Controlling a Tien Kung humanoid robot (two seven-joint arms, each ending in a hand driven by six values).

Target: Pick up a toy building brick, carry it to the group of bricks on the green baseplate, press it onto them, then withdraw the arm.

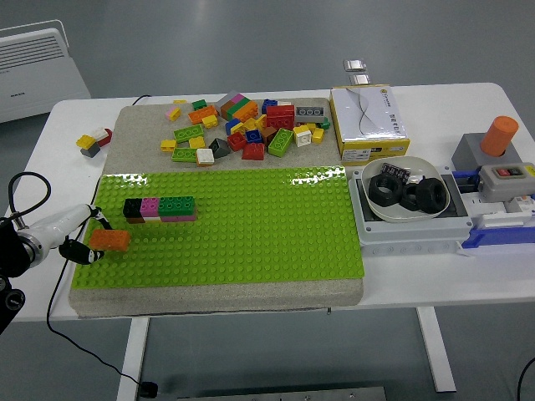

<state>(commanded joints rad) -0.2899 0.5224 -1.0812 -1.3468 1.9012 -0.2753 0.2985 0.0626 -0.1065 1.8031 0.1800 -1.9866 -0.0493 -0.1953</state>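
Head view: the left hand (pixel 79 242) pinches an orange rectangular plastic toy brick (pixel 109 240) with studs on top, held level over the left edge of the green studded baseplate (pixel 251 234). A row of black, pink and green bricks (pixel 160 208) sits just beyond it. The white worktop (pixel 435 276) carries the baseplate.

A white table (pixel 67 117) stands on a grey floor (pixel 251 42), a white heater (pixel 38 71) behind it.

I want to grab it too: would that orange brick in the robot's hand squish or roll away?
Probably neither. The orange plastic building brick looks hard and boxy, so it likely stays stiff and won't roll. It seems small and light, pinched in the left hand.
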